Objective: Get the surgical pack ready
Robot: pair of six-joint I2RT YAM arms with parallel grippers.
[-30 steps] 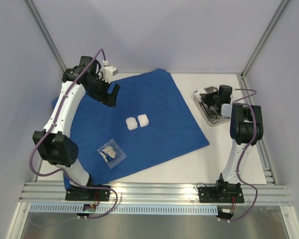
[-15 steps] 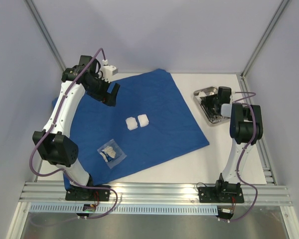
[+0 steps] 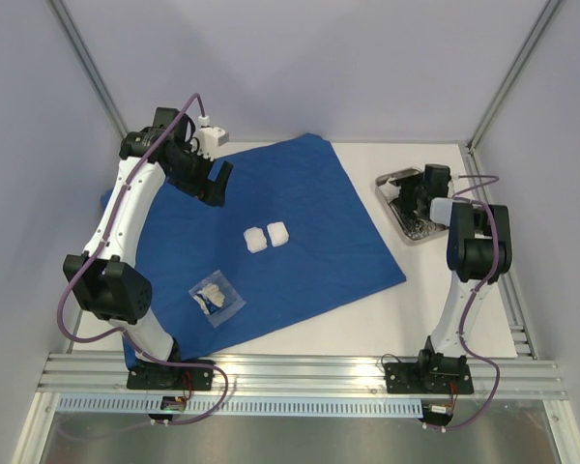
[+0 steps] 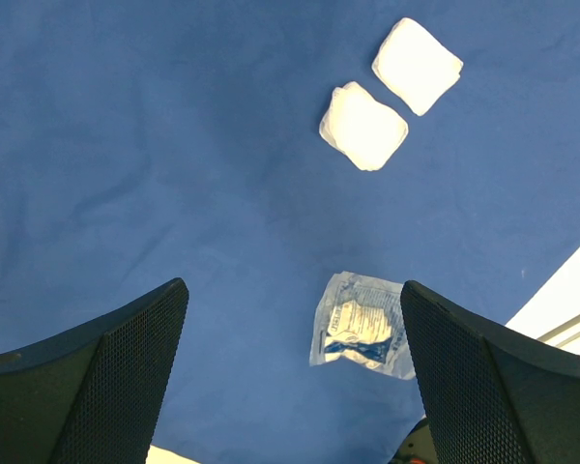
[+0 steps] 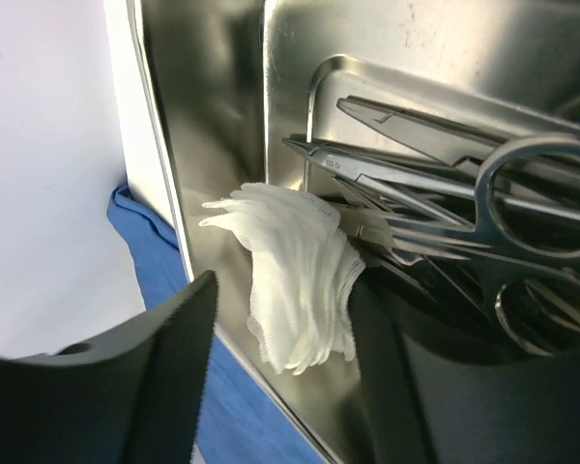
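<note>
One blue drape (image 3: pixel 309 222) lay on the table (image 3: pixel 416 309). On it there were two white gauze squares (image 3: pixel 256 241) and one clear packet (image 3: pixel 216 297). Off the drape stood one steel tray (image 3: pixel 389 181), which held one more wad of folded gauze (image 5: pixel 295 280) and several scissor-like instruments (image 5: pixel 464 193). At least two showed, but they overlapped too much for a sure count.
</note>
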